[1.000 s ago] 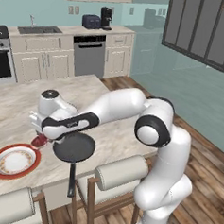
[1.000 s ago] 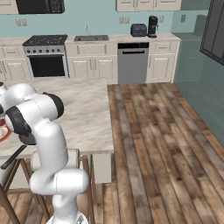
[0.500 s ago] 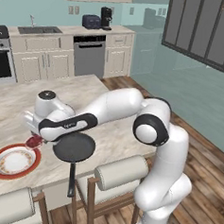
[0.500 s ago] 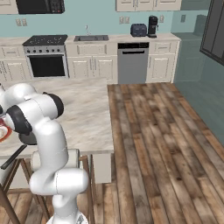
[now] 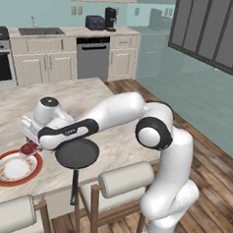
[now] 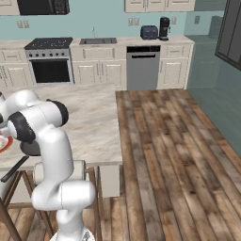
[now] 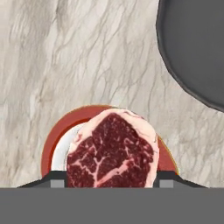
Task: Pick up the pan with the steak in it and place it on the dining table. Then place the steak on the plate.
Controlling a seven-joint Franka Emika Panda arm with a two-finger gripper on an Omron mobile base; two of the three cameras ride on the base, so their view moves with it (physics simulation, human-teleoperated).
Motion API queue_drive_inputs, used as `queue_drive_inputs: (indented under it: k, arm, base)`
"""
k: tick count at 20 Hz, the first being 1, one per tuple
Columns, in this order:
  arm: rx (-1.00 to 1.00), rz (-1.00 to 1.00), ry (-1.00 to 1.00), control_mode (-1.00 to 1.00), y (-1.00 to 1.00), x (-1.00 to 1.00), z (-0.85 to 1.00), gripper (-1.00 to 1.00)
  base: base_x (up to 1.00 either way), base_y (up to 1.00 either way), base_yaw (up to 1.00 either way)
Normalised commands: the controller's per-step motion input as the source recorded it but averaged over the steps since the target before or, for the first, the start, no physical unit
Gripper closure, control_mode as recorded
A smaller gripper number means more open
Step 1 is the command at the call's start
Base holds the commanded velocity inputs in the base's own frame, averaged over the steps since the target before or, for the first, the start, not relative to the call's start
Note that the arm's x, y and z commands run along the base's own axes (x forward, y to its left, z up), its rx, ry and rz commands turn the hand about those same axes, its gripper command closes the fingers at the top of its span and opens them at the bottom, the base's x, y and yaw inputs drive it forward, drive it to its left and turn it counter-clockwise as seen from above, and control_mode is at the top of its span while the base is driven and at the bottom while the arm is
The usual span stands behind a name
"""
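Observation:
The empty black pan [image 5: 77,152] rests on the dining table [image 5: 116,143], its long handle [image 5: 74,187] sticking out over the front edge. My gripper [image 5: 29,146] is shut on the red marbled steak [image 5: 27,148] and holds it just above the right rim of the red-orange plate [image 5: 6,176]. Looking along the hand, the steak [image 7: 111,151] hangs between the two fingertips [image 7: 57,179] and covers most of the plate [image 7: 51,142] beneath it. The pan [image 7: 197,48] lies off to the upper right, apart from the plate.
Two light-cushioned chairs [image 5: 126,176] stand tucked under the table's front edge, one below the pan handle. The kitchen counter with white cabinets [image 5: 58,60], dishwasher and oven runs along the back wall. Wooden floor [image 6: 174,150] opens to the right of the table.
My gripper has carried the steak a little to the left and down, from beside the pan to above the plate's rim. The pan has stayed put.

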Motion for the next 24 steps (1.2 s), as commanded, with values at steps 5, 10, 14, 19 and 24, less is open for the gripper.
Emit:
queue_drive_inputs:
  k: [5, 10, 14, 19, 24]
  arm:
    - [0.08, 0.0, 0.0, -1.0, 0.25, -0.07, -0.09, 1.0]
    - [0.02, 0.0, 0.01, -1.0, 0.05, 0.0, 0.0, 1.0]
    - [-0.01, 0.0, 0.04, -1.0, 0.34, -0.04, -0.08, 1.0]
    - [-0.03, 0.0, 0.03, -1.0, 0.28, -0.04, -0.05, 1.0]
    - [0.0, 0.0, 0.0, -1.0, 0.0, 0.0, -0.02, 1.0]
  base:
    - [0.0, 0.0, 0.0]
    - [0.0, 0.0, 0.0]
    - [0.0, 0.0, 0.0]
    - [0.0, 0.0, 0.0]
    - [0.0, 0.0, 0.0]
